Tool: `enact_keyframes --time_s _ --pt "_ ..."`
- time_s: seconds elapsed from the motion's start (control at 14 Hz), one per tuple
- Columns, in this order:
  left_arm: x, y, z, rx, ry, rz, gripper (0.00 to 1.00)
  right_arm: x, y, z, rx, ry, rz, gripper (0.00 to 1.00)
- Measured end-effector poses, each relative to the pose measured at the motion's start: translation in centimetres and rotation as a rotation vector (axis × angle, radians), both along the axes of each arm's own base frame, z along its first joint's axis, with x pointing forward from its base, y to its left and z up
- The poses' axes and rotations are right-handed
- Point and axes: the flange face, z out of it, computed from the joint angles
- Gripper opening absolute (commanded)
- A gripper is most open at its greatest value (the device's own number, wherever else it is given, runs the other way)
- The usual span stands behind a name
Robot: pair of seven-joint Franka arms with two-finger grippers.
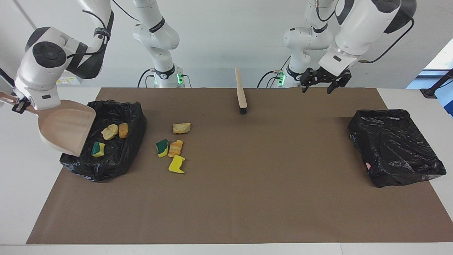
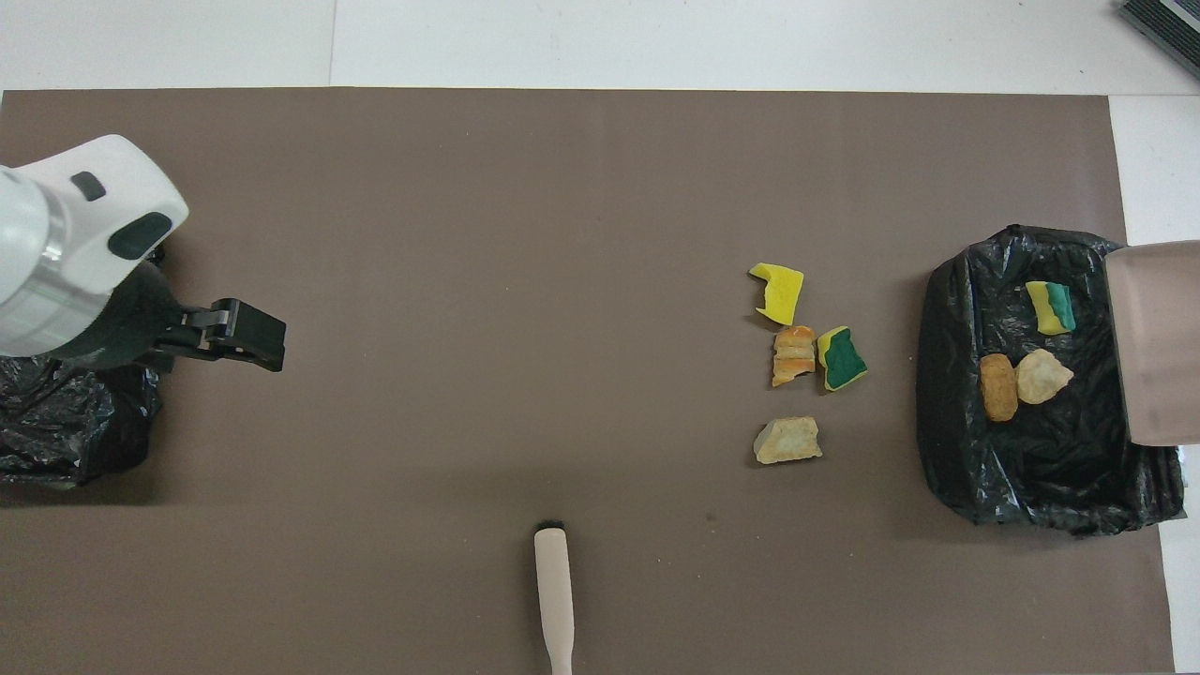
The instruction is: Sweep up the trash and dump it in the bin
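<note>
Facing view: right gripper [image 1: 18, 105] clamped on the handle of the beige dustpan [image 1: 65, 131], which is tipped steeply over the edge of the black-lined bin [image 1: 116, 159] at the right arm's end of the table. Three trash pieces lie in that bin: a pale yellow lump [image 1: 109, 131], an orange-tan lump [image 1: 123, 130] touching it, and a green-yellow sponge scrap [image 1: 98, 149]. Four more sit on the brown mat [image 1: 247, 198] just beside the bin, toward the table's middle: tan bread chunk [image 1: 181, 128], green-yellow sponge [image 1: 162, 147], striped orange piece [image 1: 175, 148] touching it, yellow sponge [image 1: 176, 164]. Wooden-handled brush [image 1: 241, 91] lies on the mat near the robots, nobody holding it. Left gripper [image 1: 321, 82] is up in the air, fingers spread apart, empty. Second black-lined bin [image 1: 394, 147] sits at the left arm's end. Overhead view: left gripper [image 2: 234, 333] hangs over the mat beside the second bin [image 2: 66, 431], jaws apart. Brush [image 2: 553, 595] at the robots' edge. Dustpan [image 2: 1153, 342] over the bin's [image 2: 1031, 483] outer rim; three pieces inside, four on the mat beside it. Right gripper is out of this view.
</note>
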Motion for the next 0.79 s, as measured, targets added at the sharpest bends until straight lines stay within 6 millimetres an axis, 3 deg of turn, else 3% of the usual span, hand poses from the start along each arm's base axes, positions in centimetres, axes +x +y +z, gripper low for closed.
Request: enact_keyframes --time_s 0.14,0.43,0.64,0.79 --pt "0.1 2.7 0.9 0.037 0.000 -0.061 1.00 -0.5 -0.1 3.0 -0.017 -0.023 -0.034 0.00" --pt "-0.2 4.6 3.1 0.066 -0.018 -0.097 1.00 -1.6 1.8 7.2 0.079 -0.097 -0.095 0.00" --pt "-0.4 6.5 3.9 0.063 -0.029 -0.074 1.00 -2.2 4.0 7.4 0.168 -0.152 -0.194 0.00" --pt "-0.7 6.9 4.4 0.062 -0.038 -0.067 1.00 -1.8 7.0 6.8 0.207 -0.187 -0.262 0.00"
